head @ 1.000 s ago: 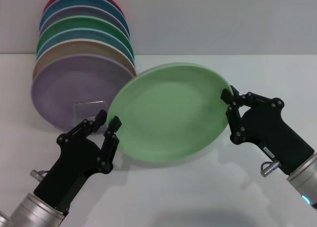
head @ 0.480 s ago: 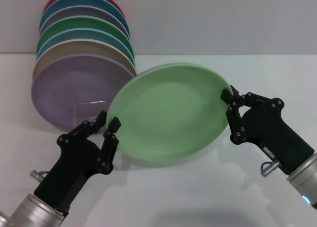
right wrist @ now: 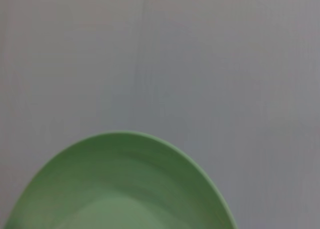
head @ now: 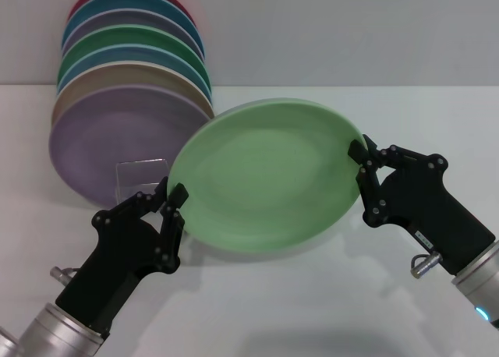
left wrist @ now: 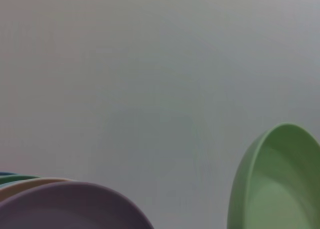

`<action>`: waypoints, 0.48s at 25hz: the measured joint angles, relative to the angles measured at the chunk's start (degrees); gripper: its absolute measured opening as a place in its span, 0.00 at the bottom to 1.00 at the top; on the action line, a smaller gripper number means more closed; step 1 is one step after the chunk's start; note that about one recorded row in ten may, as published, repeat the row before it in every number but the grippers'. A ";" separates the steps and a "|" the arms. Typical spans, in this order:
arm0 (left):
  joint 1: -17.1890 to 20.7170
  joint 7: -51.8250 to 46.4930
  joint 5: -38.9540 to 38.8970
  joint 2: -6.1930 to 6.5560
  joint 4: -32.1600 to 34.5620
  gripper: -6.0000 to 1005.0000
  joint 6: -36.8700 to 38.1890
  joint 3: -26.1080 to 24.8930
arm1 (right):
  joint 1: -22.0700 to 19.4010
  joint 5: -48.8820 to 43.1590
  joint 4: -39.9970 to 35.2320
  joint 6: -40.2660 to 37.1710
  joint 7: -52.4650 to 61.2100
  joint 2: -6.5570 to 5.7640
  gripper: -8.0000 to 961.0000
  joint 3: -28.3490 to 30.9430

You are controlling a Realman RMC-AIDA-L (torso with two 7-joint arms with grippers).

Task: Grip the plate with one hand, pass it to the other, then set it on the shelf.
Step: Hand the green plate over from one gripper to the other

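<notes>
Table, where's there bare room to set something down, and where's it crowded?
Bare table lies in front, between the left gripper and right gripper, and at the back right, behind the plate. The back left is crowded: stacked plates and the shelf.

Matte smooth plate (head: 269,174), clear glossy acrylic shelf (head: 139,172), matte black plastic-looking fingers (head: 178,195)

Head view looks down; both wrist views closely share the plate (head: 265,178).
</notes>
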 joint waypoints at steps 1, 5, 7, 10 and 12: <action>-0.03 0.00 0.00 0.00 0.00 0.14 -0.01 0.00 | 0.00 0.00 -0.01 0.00 0.00 0.00 0.04 0.00; -0.10 -0.03 0.00 0.00 0.06 0.13 -0.05 0.00 | 0.00 0.00 -0.03 0.01 0.00 0.00 0.04 0.00; -0.09 0.09 -0.11 0.01 -0.05 0.12 -0.21 0.08 | 0.00 0.00 -0.05 0.02 0.00 0.00 0.04 0.01; 0.13 2.82 -0.25 0.01 -0.62 0.10 -0.69 0.58 | 0.06 0.04 -0.16 0.01 0.00 -0.01 0.04 0.07; 0.31 4.95 -0.51 0.01 -1.30 0.09 -0.87 0.76 | 0.13 0.08 -0.25 0.01 -0.01 -0.02 0.04 0.08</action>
